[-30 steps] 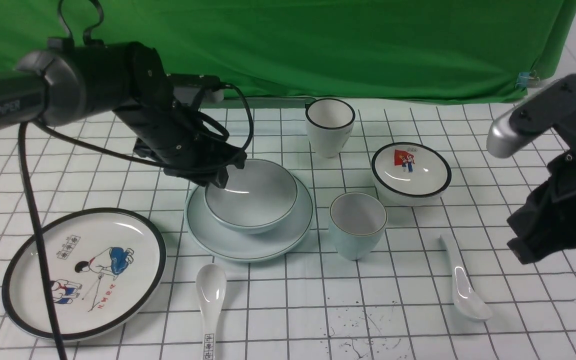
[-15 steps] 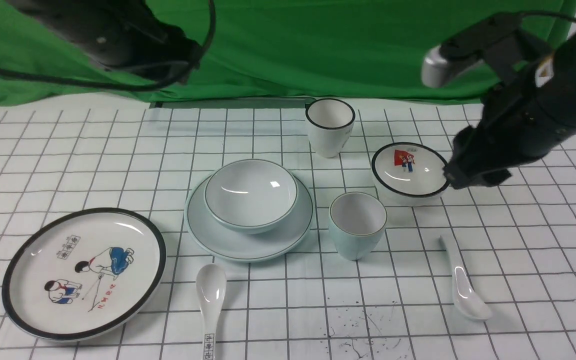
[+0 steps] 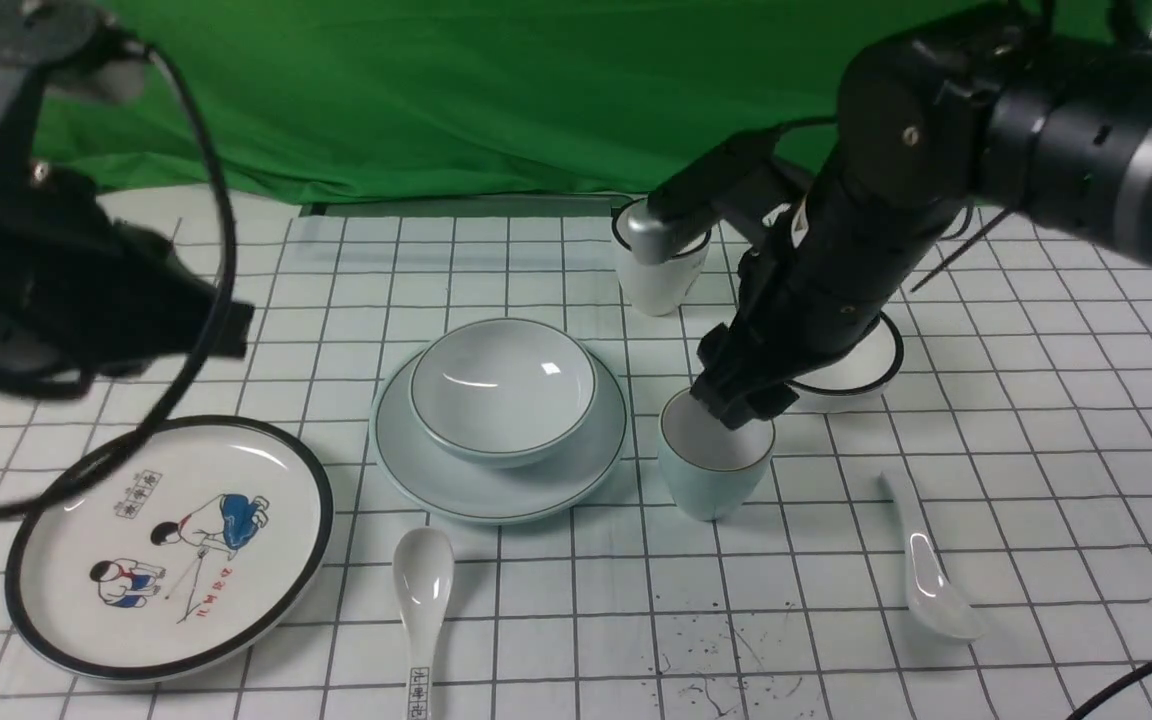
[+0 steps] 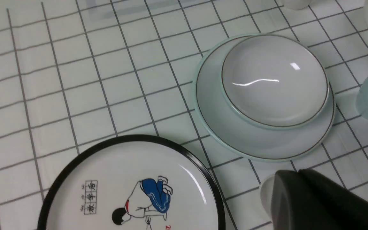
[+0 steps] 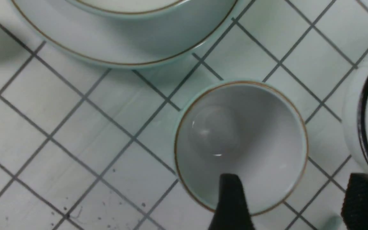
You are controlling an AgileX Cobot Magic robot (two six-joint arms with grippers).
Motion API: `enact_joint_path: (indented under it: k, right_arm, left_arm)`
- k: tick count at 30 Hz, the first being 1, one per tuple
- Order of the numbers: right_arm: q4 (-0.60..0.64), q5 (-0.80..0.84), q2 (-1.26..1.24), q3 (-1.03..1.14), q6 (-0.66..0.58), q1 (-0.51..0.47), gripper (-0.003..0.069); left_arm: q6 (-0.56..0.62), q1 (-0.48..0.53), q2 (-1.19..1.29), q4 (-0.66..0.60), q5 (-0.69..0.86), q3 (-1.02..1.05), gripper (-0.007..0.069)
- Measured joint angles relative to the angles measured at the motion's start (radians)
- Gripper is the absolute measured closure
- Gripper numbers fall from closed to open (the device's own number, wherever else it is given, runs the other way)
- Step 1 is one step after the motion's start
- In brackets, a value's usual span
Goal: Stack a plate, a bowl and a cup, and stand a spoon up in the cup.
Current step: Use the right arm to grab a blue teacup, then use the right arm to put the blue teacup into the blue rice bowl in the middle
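With the bowl [image 3: 503, 390] seated on the plate [image 3: 586, 480] as a base, the right fingers [image 3: 744, 395] hung parted and empty over the cup [image 3: 714, 475] at the plate's four o'clock, likely to straddle its wall, while the left fingers were closed on nothing.

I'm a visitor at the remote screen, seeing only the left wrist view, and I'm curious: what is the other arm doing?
Observer: The right gripper is open above the cup, one finger over its mouth.
Visitor: And the plain spoon?
Observer: The spoon lies on the table, to the cup's right in the front view.
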Motion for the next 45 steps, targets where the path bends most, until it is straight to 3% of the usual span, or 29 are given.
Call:
enact_joint_path:
  k: [7,11,16,17,24,29,35,45]
  right_arm:
    - [-0.01,-0.07,0.082,0.0,0.001,0.0,0.0223]
    - [-0.014,-0.098,0.098,0.0,0.001,0.0,0.0337]
    - [-0.013,-0.108,0.102,-0.001,0.001,0.0,0.0561]
    - [-0.011,-0.109,0.102,-0.002,0.0,0.0,0.0574]
    - [-0.015,-0.02,0.105,-0.096,-0.026,0.0,0.0573]
    - [0.004,0.116,0.1,-0.357,-0.031,0.0,0.0573]
    - [0.112,0.129,0.134,-0.529,-0.043,0.021,0.0573]
    - [0.17,0.143,0.355,-0.646,0.0,0.04,0.0573]
  left_arm:
    - [0.0,0.0,-0.105,-0.032,-0.07,0.14,0.0661]
    - [0.0,0.0,-0.108,-0.038,-0.083,0.15,0.0661]
    - [0.0,0.0,-0.108,-0.039,-0.108,0.15,0.0661]
    - [0.0,0.0,-0.108,-0.039,-0.112,0.15,0.0661]
    - [0.0,0.0,-0.108,-0.041,-0.114,0.15,0.0661]
    - [0.0,0.0,-0.109,-0.041,-0.114,0.15,0.0661]
    - [0.018,0.0,-0.109,-0.041,-0.132,0.15,0.0661]
    - [0.023,0.0,-0.109,-0.041,-0.157,0.15,0.0661]
